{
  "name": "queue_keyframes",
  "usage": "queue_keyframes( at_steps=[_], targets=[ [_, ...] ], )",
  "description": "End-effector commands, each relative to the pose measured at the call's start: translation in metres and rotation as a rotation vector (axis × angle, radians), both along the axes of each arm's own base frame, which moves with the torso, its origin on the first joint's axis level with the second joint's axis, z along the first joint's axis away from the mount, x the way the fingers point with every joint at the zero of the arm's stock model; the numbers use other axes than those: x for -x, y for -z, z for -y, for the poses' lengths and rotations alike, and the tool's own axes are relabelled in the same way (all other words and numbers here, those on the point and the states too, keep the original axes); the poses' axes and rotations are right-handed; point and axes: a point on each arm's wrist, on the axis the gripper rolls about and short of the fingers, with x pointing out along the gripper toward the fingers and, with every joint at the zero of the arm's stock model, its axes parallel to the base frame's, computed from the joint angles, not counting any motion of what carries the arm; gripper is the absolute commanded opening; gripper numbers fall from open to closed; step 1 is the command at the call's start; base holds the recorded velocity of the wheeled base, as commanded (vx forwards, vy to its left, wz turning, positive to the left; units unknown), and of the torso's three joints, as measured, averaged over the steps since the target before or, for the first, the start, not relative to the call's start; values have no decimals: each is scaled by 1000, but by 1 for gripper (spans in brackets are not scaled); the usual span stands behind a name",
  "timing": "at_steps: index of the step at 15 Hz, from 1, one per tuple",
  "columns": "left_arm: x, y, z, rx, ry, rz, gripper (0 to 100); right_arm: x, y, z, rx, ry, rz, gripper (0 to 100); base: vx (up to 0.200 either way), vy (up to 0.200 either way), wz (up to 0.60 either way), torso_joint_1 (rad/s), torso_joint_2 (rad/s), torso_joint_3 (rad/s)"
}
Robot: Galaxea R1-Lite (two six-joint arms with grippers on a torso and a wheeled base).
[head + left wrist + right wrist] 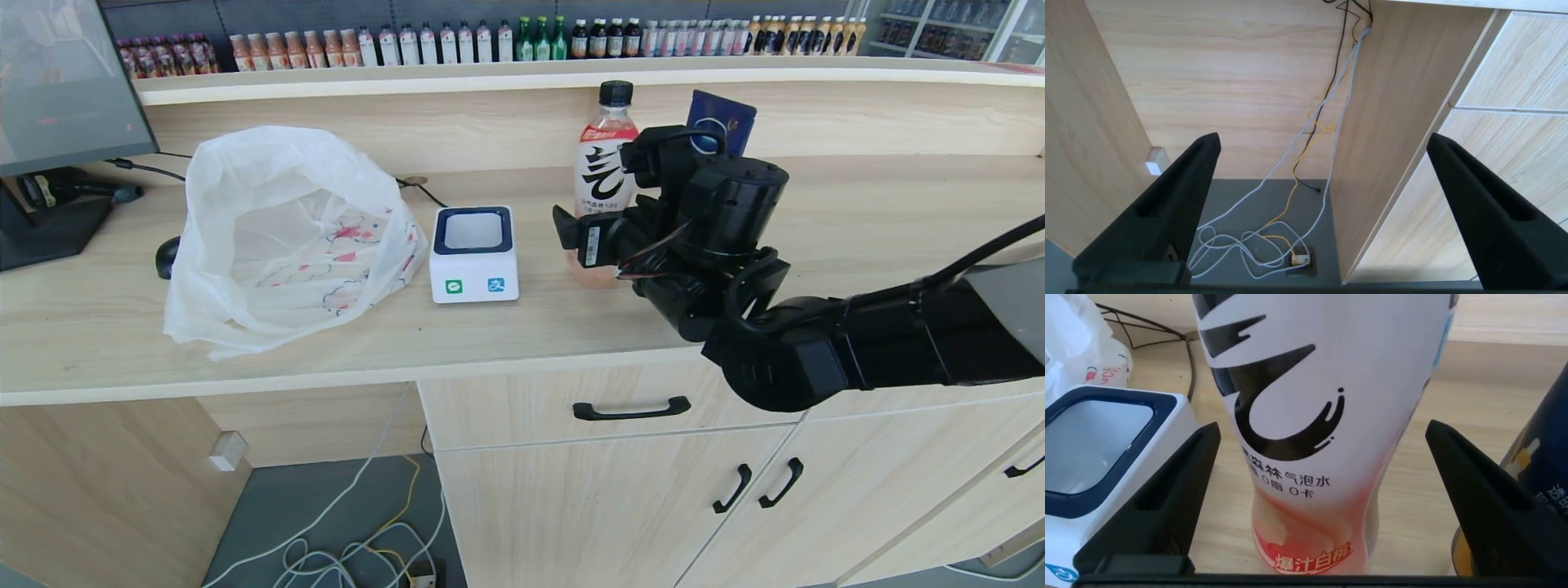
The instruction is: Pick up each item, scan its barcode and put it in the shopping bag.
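To grab well, I think the right end effector (1323, 508) should slide in a little more, keep the bottle (1315, 416) in the middle, and close slowly so the tall bottle does not tip over. Its fingers are spread wide, one on each side of the bottle, with a gap on both sides. The bottle stands upright on the bench (857, 229), near the scanner (474, 253).

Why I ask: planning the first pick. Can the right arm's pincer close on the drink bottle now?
Probably yes: the right pincer is open, its fingers either side of the upright bottle with nothing between; the blue pack stands just outside one finger.
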Motion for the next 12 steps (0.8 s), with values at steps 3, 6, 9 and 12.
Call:
queue_keyframes(
  at_steps=[3,6,9,12],
  targets=[
    [0,0,0,0,-1,0,100,-12,4,-9,-6,0,9,100,0,0,0,0,0,0],
    [0,0,0,0,-1,0,100,-15,3,-8,-5,6,12,100,0,0,0,0,0,0],
    [0,0,0,0,-1,0,100,-20,-7,-8,-8,12,16,100,0,0,0,0,0,0],
    [0,0,0,0,-1,0,100,-23,-10,-7,-14,17,25,100,0,0,0,0,0,0]
  ],
)
